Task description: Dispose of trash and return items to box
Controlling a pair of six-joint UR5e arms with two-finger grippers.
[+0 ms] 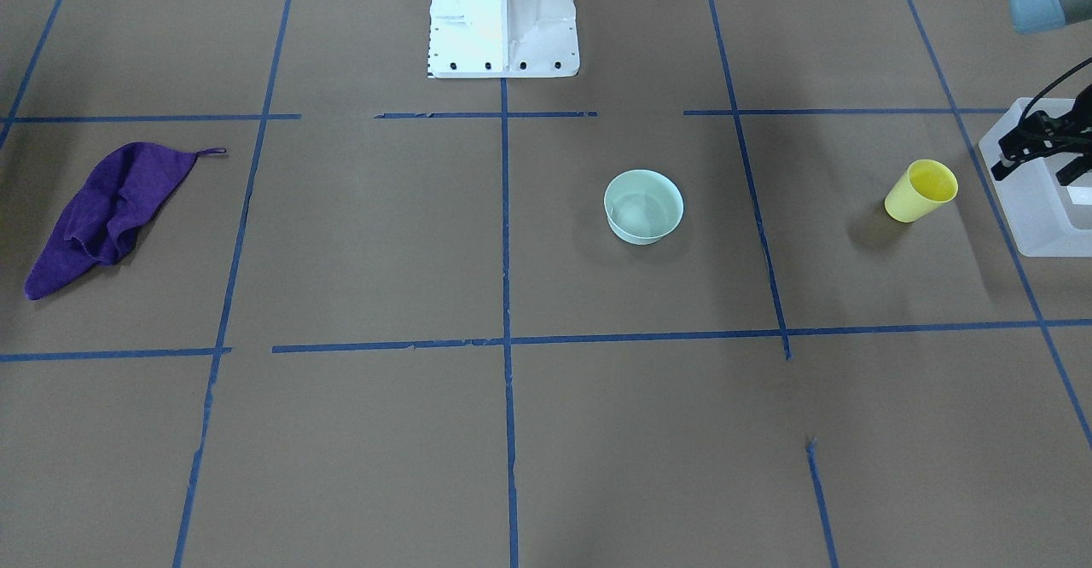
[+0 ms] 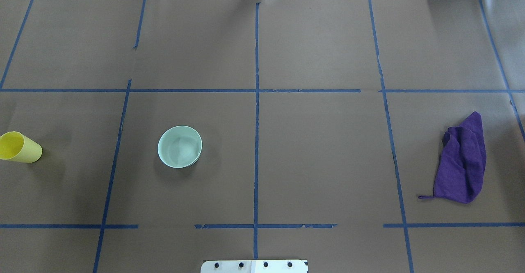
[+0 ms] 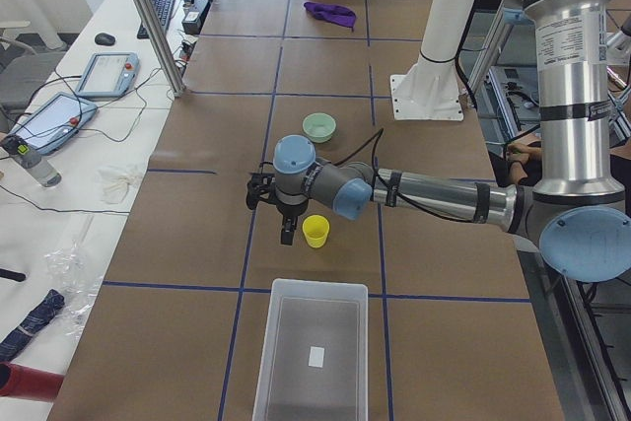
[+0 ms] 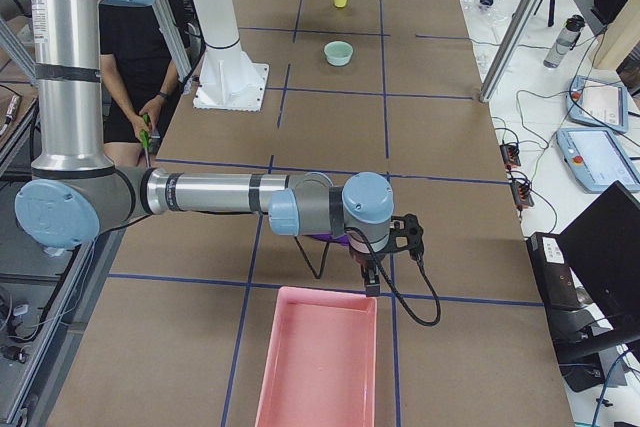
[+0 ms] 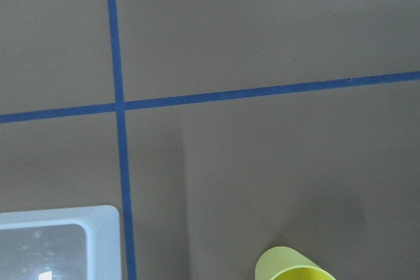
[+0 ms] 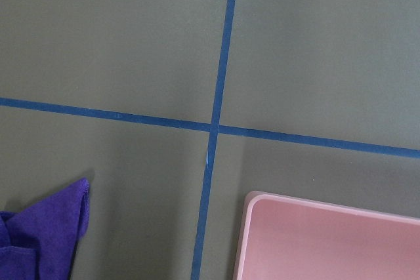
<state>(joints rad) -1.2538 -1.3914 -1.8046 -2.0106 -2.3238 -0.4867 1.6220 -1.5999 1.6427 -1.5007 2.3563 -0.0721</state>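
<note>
- At the robot's left end of the table, the yellow cup [image 1: 921,191] stands upright with its mouth up, just beside the translucent box [image 1: 1036,218] but not in it.
- Nearer the middle of the table, the mint-green bowl [image 1: 644,206] sits upright, well apart from the box. It looks empty.
- The left gripper [image 1: 1036,154] hangs above the table close to the cup and the box. It shows no object in its hold. Its fingers are spread wide.
- The right gripper [image 4: 375,269] hovers at the far end, over the near rim of a pink bin [image 4: 315,372] and beside a crumpled purple cloth [image 1: 111,214]. It appears only in the side view, with its fingers spread too.
- Both items lie outside the box, so the returning looks not yet begun. The step in hand is most likely the left arm's reach for the cup.
- That move calls for centring the fingers over the cup, descending and closing gently. The cup is light, tapered plastic and could tip or slip. It then needs a short carry over the low wall of the box.
- The bowl is wider, so a pinch on its rim seems the likelier hold.
</note>
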